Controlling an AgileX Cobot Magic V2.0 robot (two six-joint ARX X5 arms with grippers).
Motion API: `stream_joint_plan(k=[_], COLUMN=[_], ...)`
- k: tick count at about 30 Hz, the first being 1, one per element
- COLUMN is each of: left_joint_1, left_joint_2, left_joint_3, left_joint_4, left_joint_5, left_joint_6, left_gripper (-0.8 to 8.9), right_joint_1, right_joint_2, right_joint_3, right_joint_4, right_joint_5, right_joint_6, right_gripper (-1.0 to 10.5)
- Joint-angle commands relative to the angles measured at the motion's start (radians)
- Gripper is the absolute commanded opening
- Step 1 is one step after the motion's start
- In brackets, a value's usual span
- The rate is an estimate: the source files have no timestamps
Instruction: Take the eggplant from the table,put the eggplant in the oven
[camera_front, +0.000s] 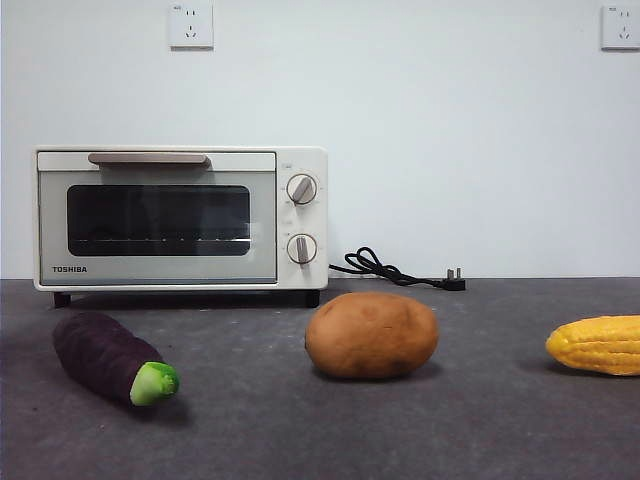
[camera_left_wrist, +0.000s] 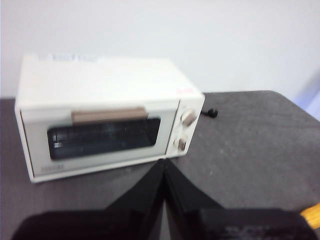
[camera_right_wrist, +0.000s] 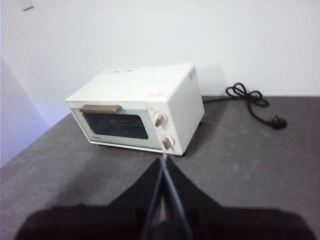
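The dark purple eggplant (camera_front: 105, 357) lies on the grey table (camera_front: 250, 430) at front left, its green stem cap turned toward the camera. Behind it stands the cream-white oven (camera_front: 180, 218) with its glass door closed. The left gripper (camera_left_wrist: 164, 164) is shut and hangs high over the table, facing the oven (camera_left_wrist: 105, 117). The right gripper (camera_right_wrist: 163, 159) is shut too and also looks at the oven (camera_right_wrist: 142, 107) from farther off. Neither gripper shows in the front view, and the eggplant is hidden in both wrist views.
A brown potato (camera_front: 371, 335) sits mid-table and a yellow corn cob (camera_front: 598, 344) lies at the right edge. A black power cord with plug (camera_front: 400, 270) lies behind, right of the oven. The cob's tip (camera_left_wrist: 311, 215) peeks into the left wrist view.
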Motion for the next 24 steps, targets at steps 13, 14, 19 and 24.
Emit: stream_joint_plan(k=[13, 14, 19, 24], left_joint_1=[-0.084, -0.084, -0.084, -0.084], left_joint_2=[0.164, 0.168, 0.187, 0.211], left_joint_3=[0.352, 0.352, 0.352, 0.352], left_joint_4=[-0.122, -0.126, -0.148, -0.148], left_joint_5=[0.014, 0.014, 0.014, 0.015], left_joint_6=[0.071, 0.072, 0.101, 0.113], left_gripper=[-0.05, -0.05, -0.05, -0.05], right_joint_1=[0.224, 0.242, 0.315, 0.357], right_joint_2=[0.333, 0.342, 0.371, 0.396], right_joint_3=[0.572, 0.586, 0.618, 0.618], right_joint_4=[-0.352, -0.367, -0.402, -0.401], right_joint_5=[-0.058, -0.058, -0.077, -0.219], right_joint_6=[-0.094, -0.094, -0.092, -0.09], right_gripper=[-0.1, -0.1, 0.0, 0.0])
